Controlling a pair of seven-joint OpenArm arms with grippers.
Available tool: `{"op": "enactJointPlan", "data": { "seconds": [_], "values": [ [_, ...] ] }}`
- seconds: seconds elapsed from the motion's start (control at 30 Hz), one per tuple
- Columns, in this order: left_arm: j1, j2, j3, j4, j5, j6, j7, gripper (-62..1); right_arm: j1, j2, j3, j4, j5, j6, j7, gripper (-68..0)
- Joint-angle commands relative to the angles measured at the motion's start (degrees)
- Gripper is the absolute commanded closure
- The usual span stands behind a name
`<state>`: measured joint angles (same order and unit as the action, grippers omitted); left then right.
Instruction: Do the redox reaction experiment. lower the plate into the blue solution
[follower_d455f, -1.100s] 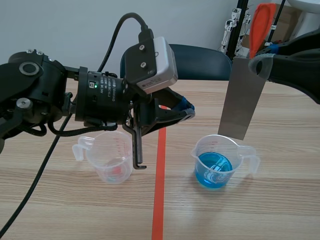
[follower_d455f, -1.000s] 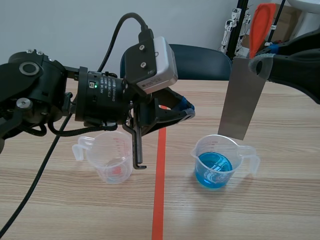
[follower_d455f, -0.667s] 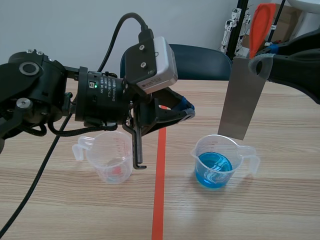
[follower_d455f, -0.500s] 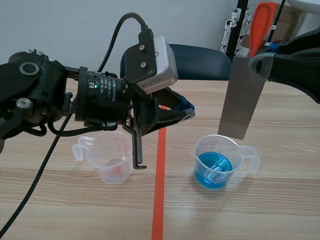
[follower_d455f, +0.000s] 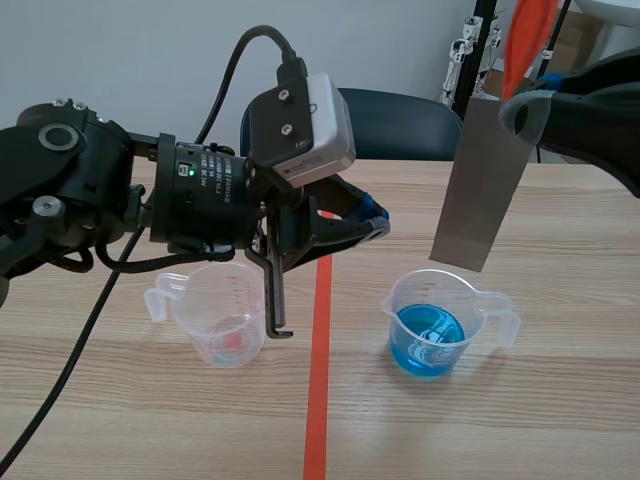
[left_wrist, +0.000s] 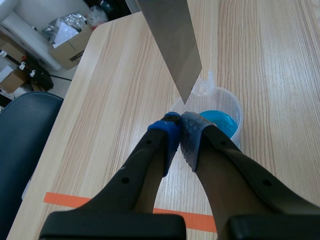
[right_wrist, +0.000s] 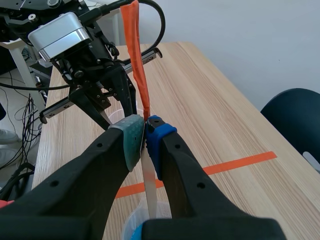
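A grey metal plate (follower_d455f: 482, 185) with an orange tag on top hangs upright, my right gripper (follower_d455f: 522, 115) shut on its upper end. Its lower edge sits just above the rim of a clear beaker (follower_d455f: 440, 322) holding blue solution (follower_d455f: 430, 340). In the right wrist view the plate (right_wrist: 149, 190) shows edge-on between the pads of the right gripper (right_wrist: 145, 131). My left gripper (left_wrist: 181, 125) is shut on nothing and hovers short of the beaker (left_wrist: 214, 113); the plate (left_wrist: 172, 40) hangs over it. In the scene view the left gripper (follower_d455f: 375, 215) is raised above the table.
An empty clear beaker (follower_d455f: 215, 310) stands left of the orange tape line (follower_d455f: 320, 350), under my left arm. A dark blue chair (follower_d455f: 400, 125) stands behind the table's far edge. Equipment stands and a cardboard box fill the back right corner.
My right gripper has lifted slightly with the plate, so the plate's lower edge sits a little higher above the beaker. The left arm has not moved.
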<state>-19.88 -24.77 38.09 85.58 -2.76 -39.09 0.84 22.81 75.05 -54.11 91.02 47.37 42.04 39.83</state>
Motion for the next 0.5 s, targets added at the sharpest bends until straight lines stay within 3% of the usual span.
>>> {"op": "enactJointPlan", "data": {
  "seconds": [0.0, 0.47],
  "values": [
    [-0.9, 0.3, -0.2, 0.3, -0.6, 0.3, -0.8, -2.7, 0.7, 0.5, 0.9, 0.5, 1.0, 0.7, 1.5, -0.4],
    [2.7, -2.6, -2.5, 0.5, -1.1, 0.3, -1.2, -2.7, -1.8, -1.5, 0.9, -0.4, -0.9, 0.7, 1.9, -0.4]
  ]
}}
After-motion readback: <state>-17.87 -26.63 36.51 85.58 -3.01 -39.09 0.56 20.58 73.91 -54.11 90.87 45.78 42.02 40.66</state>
